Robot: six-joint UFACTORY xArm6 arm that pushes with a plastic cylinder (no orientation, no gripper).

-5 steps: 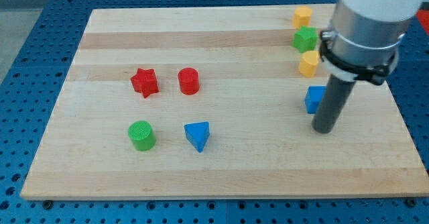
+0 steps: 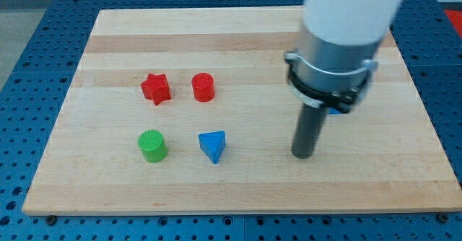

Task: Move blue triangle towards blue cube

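Observation:
The blue triangle lies on the wooden board below the middle, toward the view's left. My tip rests on the board well to the right of it, at about the same height in the view, apart from it. The blue cube is almost wholly hidden behind the arm; only a small blue sliver shows at the arm's lower right edge.
A red star and a red cylinder sit above the triangle. A green cylinder sits to the triangle's left. The arm's body covers the board's upper right part.
My tip has moved to the view's left and slightly down, away from the blue cube. The arm now hides the cube and the yellow and green blocks at upper right. The blue cube has moved slightly up the view; no other block in sight has moved.

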